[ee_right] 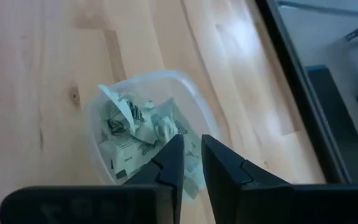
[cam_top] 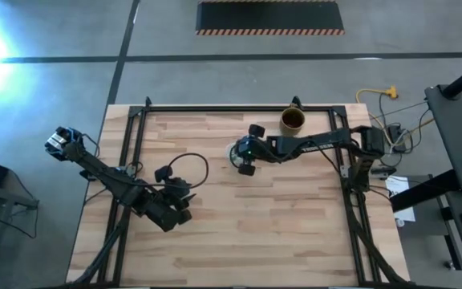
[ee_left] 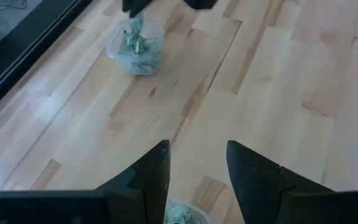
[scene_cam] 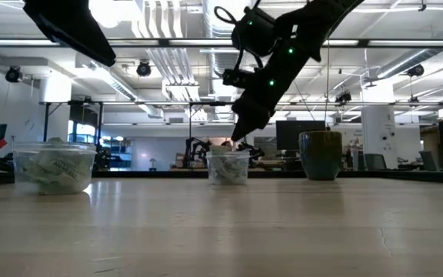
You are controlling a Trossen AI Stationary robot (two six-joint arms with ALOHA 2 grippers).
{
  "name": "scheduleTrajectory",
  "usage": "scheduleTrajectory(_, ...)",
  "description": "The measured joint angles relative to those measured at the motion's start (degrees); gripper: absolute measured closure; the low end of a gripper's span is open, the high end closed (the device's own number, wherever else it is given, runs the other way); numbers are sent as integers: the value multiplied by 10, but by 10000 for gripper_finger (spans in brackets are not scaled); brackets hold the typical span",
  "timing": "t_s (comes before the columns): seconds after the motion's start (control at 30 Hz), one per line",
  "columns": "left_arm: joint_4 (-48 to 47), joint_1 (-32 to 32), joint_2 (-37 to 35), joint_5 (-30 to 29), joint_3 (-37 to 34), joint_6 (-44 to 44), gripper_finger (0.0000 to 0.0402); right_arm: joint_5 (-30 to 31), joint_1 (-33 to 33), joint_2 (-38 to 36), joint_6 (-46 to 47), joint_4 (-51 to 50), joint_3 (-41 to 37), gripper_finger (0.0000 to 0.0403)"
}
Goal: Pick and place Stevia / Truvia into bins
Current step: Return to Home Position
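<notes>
Right gripper (ee_right: 191, 148): fingers a narrow gap apart, nothing between them, poised over a clear cup (ee_right: 104, 112) packed with Stevia sachets (ee_right: 129, 127). That arm is stretched in from the table's (cam_top: 295, 233) right edge.

Left gripper (ee_left: 197, 163): fingers partly open, empty, above the second cup (ee_left: 182, 214), which also holds sachets.

Low view only: both cups seen side-on, standing well apart. The right gripper's tip is just above the middle one, with a brown mug (scene_cam: 320, 154) beside it.

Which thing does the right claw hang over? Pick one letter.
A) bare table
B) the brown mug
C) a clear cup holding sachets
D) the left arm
C: in the right wrist view the right claw hangs above a clear cup with sachets inside.
</notes>
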Motion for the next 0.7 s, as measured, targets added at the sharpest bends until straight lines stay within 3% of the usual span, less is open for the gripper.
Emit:
scheduleTrajectory(0.2,0,0,0,0,0,-14,260,1,0,9,16,-2,2,341)
scheduleTrajectory(0.4,0,0,-1,1,0,-13,260,-2,0,-33,13,-5,4,333)
scheduleTrajectory(0.47,-2,0,-1,0,3,-9,260,-31,2,-57,13,-11,4,333)
scheduleTrajectory(0.63,11,4,-6,-5,29,-10,260,-181,11,-143,15,-50,4,337)
scheduleTrajectory(0.7,33,4,-7,-5,35,-2,260,-215,13,-182,16,-66,4,339)
